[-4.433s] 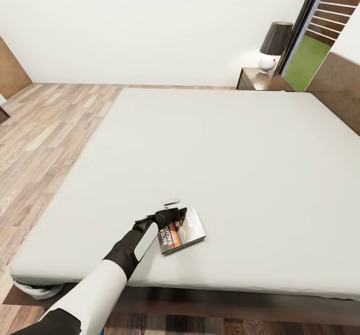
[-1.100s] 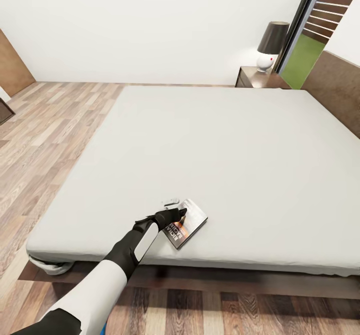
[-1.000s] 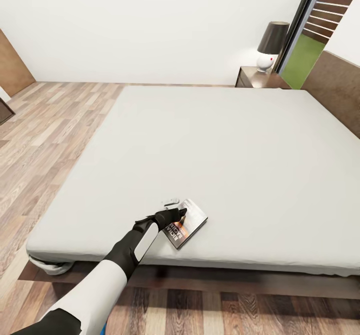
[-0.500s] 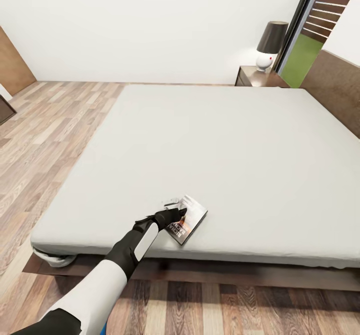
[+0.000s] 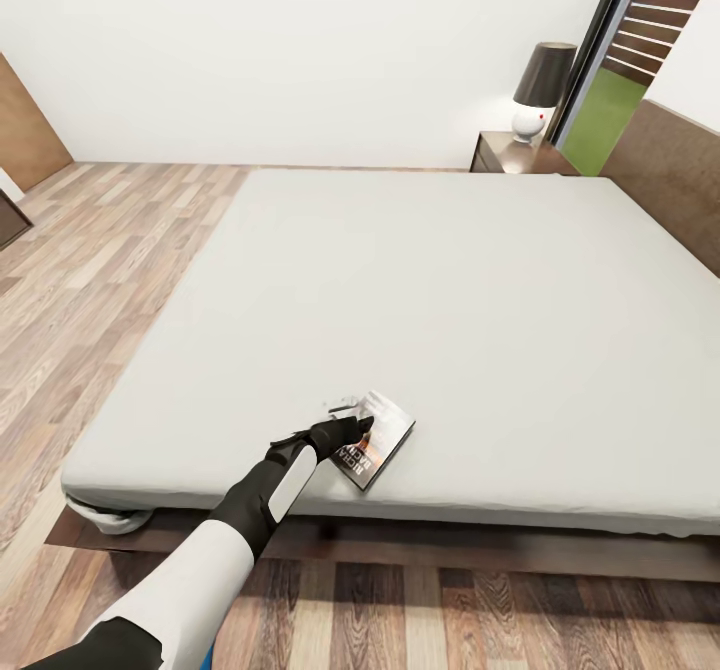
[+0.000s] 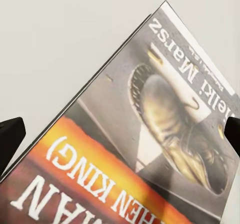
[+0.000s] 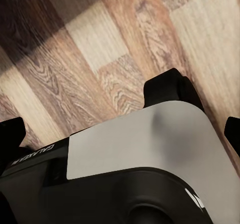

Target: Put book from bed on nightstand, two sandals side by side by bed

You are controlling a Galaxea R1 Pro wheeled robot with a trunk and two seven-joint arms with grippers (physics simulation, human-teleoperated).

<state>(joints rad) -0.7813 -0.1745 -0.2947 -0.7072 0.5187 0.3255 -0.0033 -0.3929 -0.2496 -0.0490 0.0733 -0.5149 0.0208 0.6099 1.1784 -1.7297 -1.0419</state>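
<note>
Left end effector [image 5: 345, 421] open above the book [image 5: 378, 439] over the bed [image 5: 450, 300].

- The book [image 5: 376, 440], a thin dark paperback with an orange band, is lying flat and skewed near the side edge of the bed [image 5: 450, 280].
- The nightstand [image 5: 515, 157] is standing beside the bed's far corner.

The mattress [image 5: 420, 280] is plain light grey on a dark brown bed frame [image 5: 480, 550]. The book [image 5: 377, 439] has a dark cover with a brassy picture, an orange band [image 6: 105, 176] and white lettering. The floor [image 5: 90, 270] is light wood planks with streaky grain. The left pincer [image 5: 350, 418] is black, its forearm black and white. The lamp [image 5: 540, 90] has a dark shade on a white base.
</note>
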